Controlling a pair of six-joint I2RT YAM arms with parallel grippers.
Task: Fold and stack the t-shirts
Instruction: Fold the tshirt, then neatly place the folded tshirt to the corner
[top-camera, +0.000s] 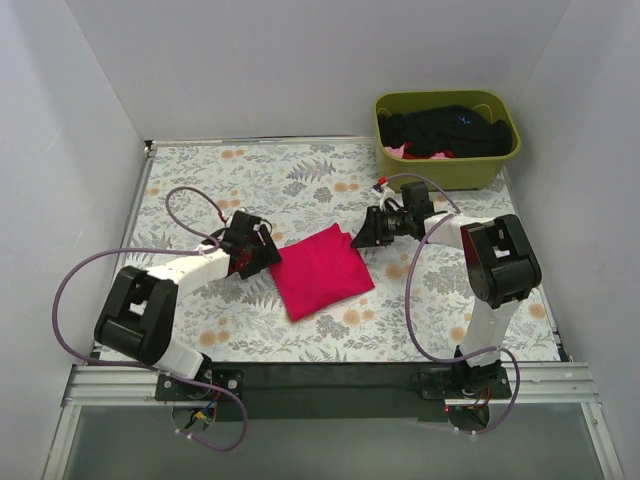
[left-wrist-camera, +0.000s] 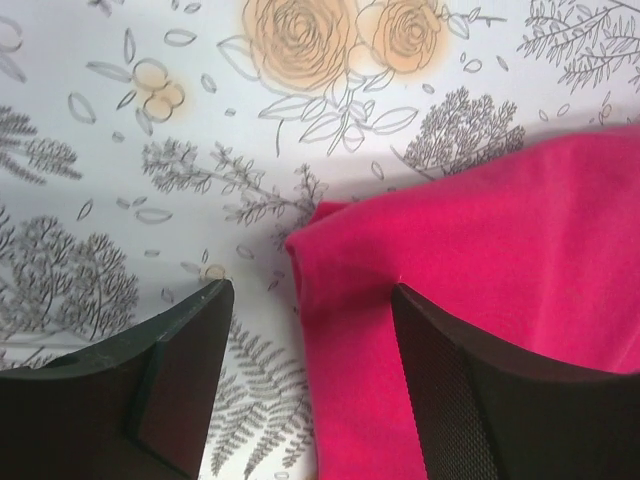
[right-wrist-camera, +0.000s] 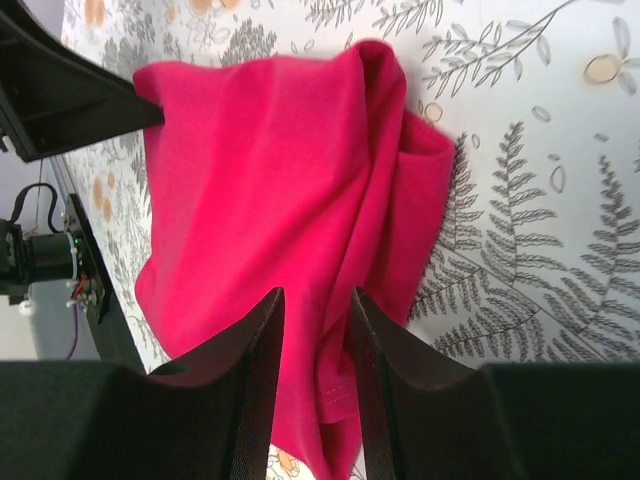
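Observation:
The crimson-red t-shirt lies folded into a small rectangle on the floral table cover. My left gripper is at its left corner. In the left wrist view this gripper is open wide, and the shirt's edge lies between its fingers, unpinched. My right gripper is at the shirt's far right corner. In the right wrist view its jaws stand narrow around a bunched ridge of the red shirt, with wrinkles running to them. Black t-shirts lie in the bin.
An olive-green bin stands at the back right, holding the black garments and a bit of pink cloth. White walls enclose the table on three sides. The left gripper's dark finger shows in the right wrist view at the shirt's far corner.

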